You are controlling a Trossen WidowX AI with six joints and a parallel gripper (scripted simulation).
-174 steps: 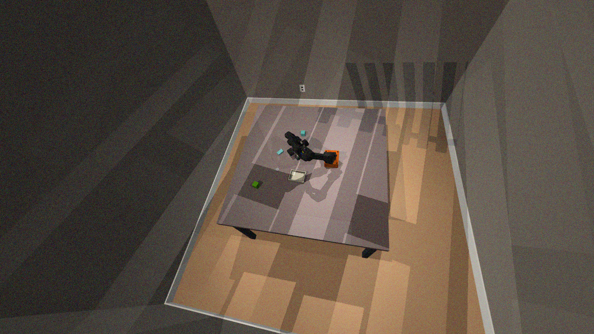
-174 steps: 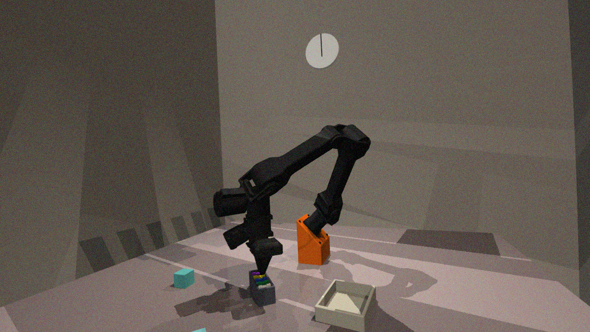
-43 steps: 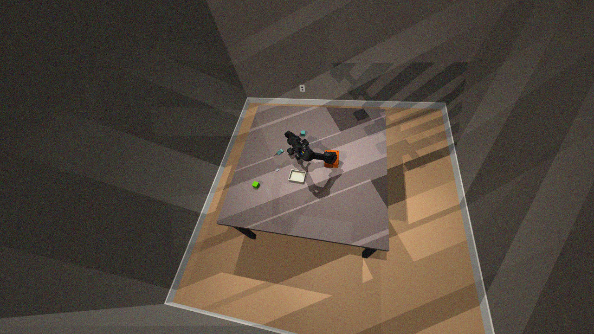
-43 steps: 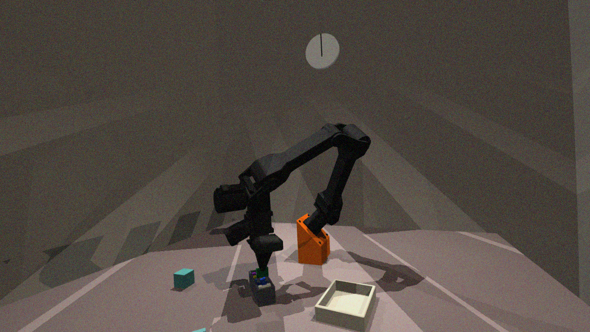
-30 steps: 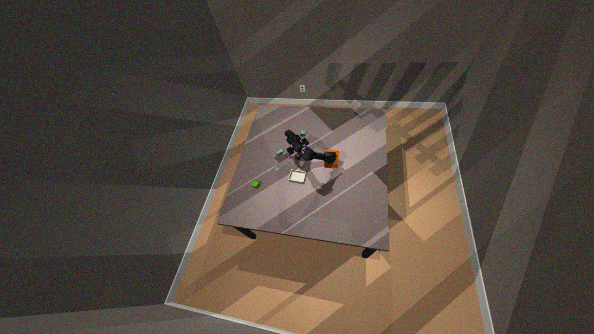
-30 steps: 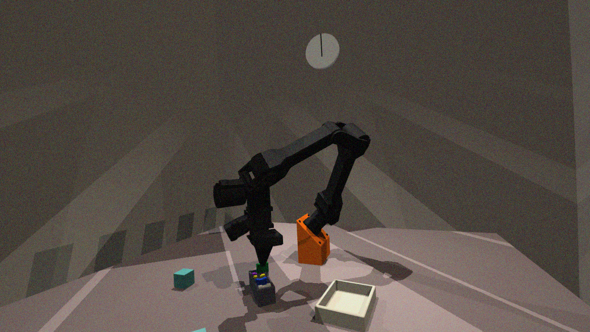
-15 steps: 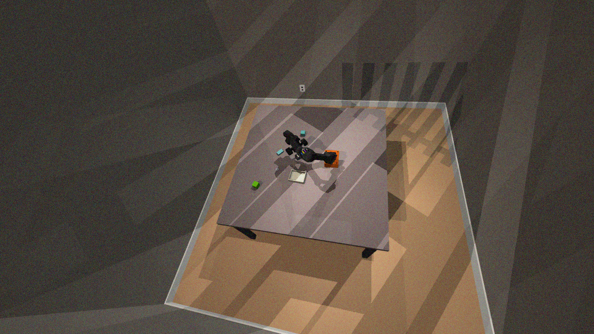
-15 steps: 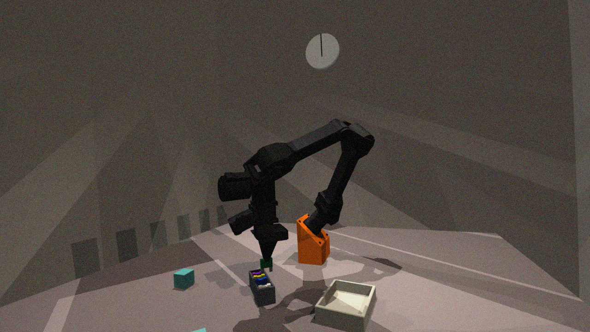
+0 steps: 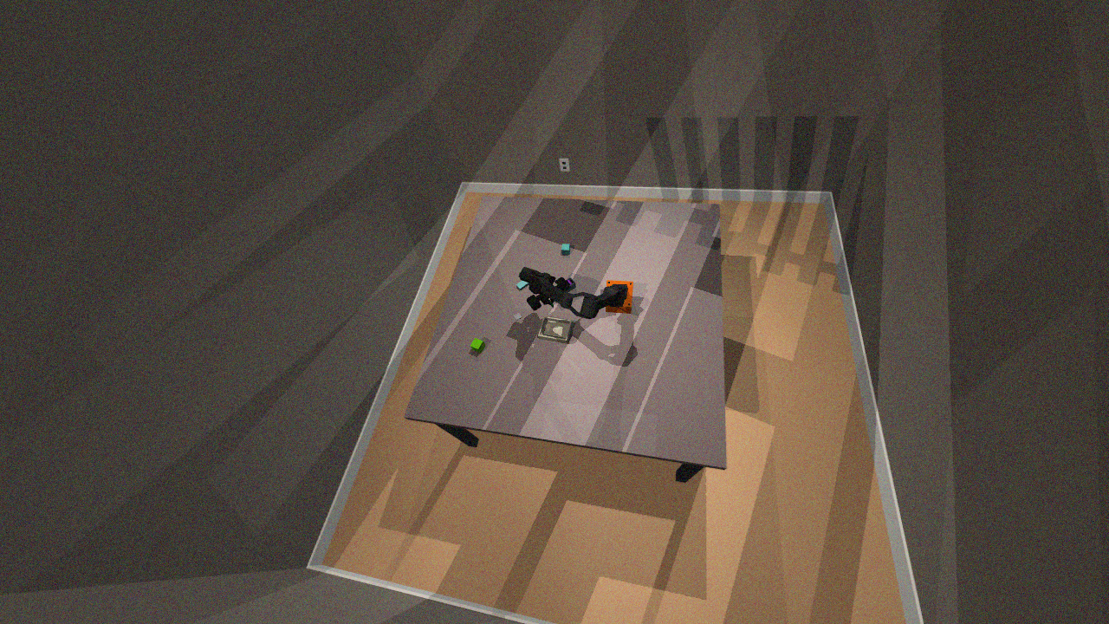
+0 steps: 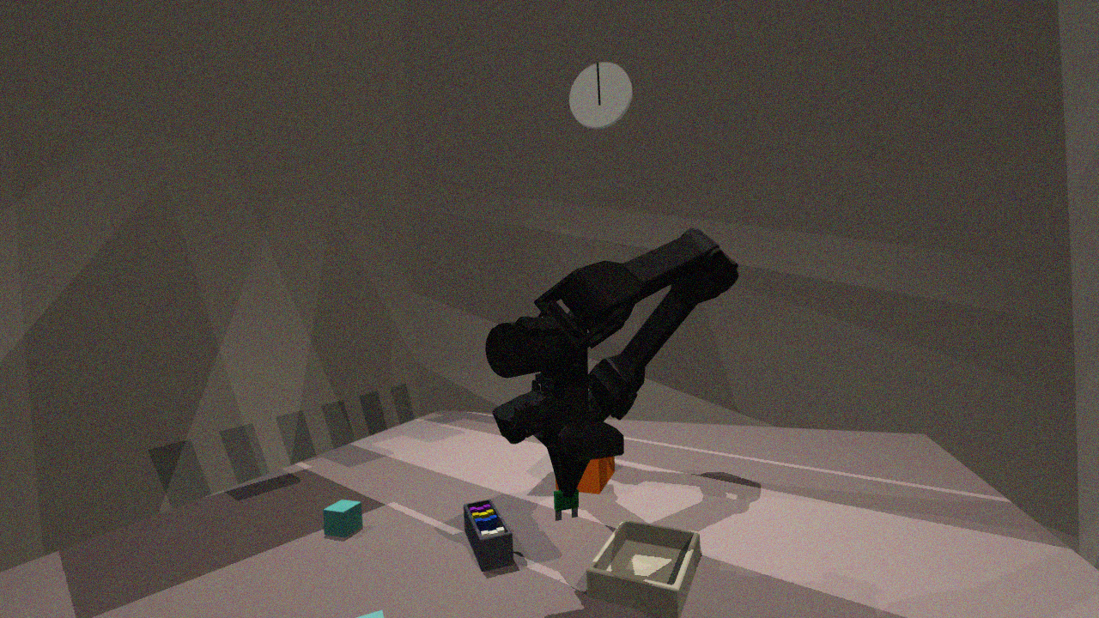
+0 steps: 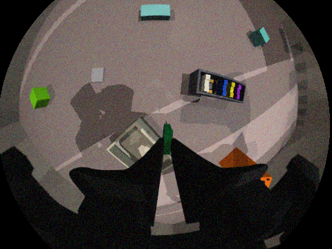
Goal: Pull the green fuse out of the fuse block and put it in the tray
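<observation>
My gripper (image 10: 566, 493) (image 11: 167, 141) is shut on the green fuse (image 10: 566, 502) (image 11: 167, 133), which hangs upright with its two prongs pointing down. The fuse is in the air between the fuse block and the tray. The dark fuse block (image 10: 497, 551) (image 11: 221, 99) stands to the left in the exterior view. It holds a white fuse (image 11: 207, 83), a blue fuse (image 11: 225, 88), a yellow fuse (image 11: 232, 89) and a purple fuse (image 11: 239, 91). The beige tray (image 9: 549, 340) (image 10: 631, 594) (image 11: 116, 157) holds nothing that I can see; fingers hide part of it in the wrist view.
A teal cube (image 9: 565, 249) (image 10: 342, 519) (image 11: 260, 37) and a flat teal block (image 9: 522, 284) (image 11: 155, 12) lie beyond the fuse block. A bright green cube (image 9: 476, 344) (image 11: 40, 97) and a small grey piece (image 11: 97, 75) lie farther out. The orange arm base (image 9: 619, 309) (image 10: 598, 475) stands behind.
</observation>
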